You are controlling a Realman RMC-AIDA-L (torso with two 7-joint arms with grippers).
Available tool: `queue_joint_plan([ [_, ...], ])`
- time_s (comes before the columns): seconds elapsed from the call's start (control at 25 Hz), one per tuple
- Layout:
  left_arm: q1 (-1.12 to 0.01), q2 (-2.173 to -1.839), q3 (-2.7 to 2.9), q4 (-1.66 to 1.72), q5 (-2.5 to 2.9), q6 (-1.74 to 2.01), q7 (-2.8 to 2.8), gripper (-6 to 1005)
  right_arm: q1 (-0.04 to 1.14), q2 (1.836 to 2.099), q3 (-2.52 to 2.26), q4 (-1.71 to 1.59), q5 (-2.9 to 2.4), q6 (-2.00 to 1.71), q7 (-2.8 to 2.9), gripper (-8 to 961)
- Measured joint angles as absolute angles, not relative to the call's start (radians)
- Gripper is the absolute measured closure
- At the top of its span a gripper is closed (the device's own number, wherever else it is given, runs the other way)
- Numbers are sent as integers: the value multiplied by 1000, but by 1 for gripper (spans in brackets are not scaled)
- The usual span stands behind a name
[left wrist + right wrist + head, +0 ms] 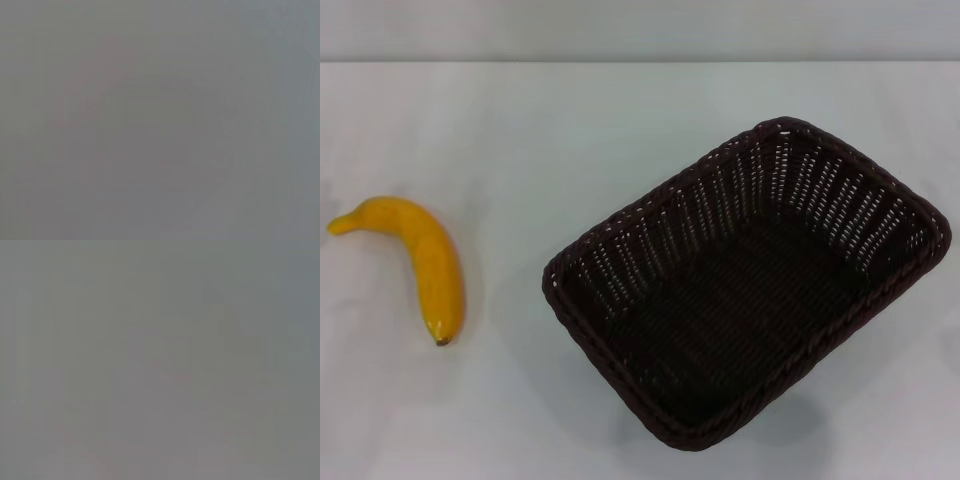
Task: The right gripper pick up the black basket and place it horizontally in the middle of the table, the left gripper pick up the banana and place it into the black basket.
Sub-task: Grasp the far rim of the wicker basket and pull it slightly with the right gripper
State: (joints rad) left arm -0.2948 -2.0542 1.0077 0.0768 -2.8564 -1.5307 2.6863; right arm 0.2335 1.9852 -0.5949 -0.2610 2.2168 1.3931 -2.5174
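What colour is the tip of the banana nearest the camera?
Dark brown, on an otherwise yellow-orange banana; the head view shows it best.

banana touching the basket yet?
Apart. The head view shows bare white table between the banana on the left and the black basket on the right. Neither gripper is in view.

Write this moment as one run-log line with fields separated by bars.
stage: not started | black basket: empty, skewed, right side of table | banana: on table, left of basket, apart | end effectors: neither in view
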Motion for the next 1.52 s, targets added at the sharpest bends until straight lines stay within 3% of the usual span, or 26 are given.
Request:
queue_joint_plan([
  [0.24, -235, -1983, 1004, 165, -2725, -1460, 2525, 138, 206, 1977, -590, -320, 2113, 1383, -2363, 83],
  [0.52, -200, -1954, 998, 228, -2725, -1446, 2501, 138, 168, 1993, -607, -507, 2009, 1368, -2138, 84],
  [0.64, -198, -1940, 998, 244, -2725, -1426, 2467, 138, 187, 1975, -610, -732, 1802, 1342, -1845, 84],
  [0.88, -183, -1920, 997, 265, -2717, -1418, 2402, 138, 337, 1879, -612, -1068, 1387, 1500, -1302, 83],
  [0.96, -183, -1921, 997, 265, -2717, -1417, 2404, 138, 402, 1862, -614, -1158, 1279, 1575, -1170, 83],
  [1.2, -185, -1930, 997, 265, -2715, -1416, 2414, 138, 584, 1862, -715, -1321, 931, 1697, -875, 85],
  [1.4, -175, -1931, 997, 266, -2716, -1417, 2414, 138, 792, 1866, -771, -1189, 716, 1758, -721, 87],
  [1.52, -173, -1930, 997, 266, -2715, -1416, 2415, 138, 847, 1860, -778, -1125, 686, 1771, -689, 89],
])
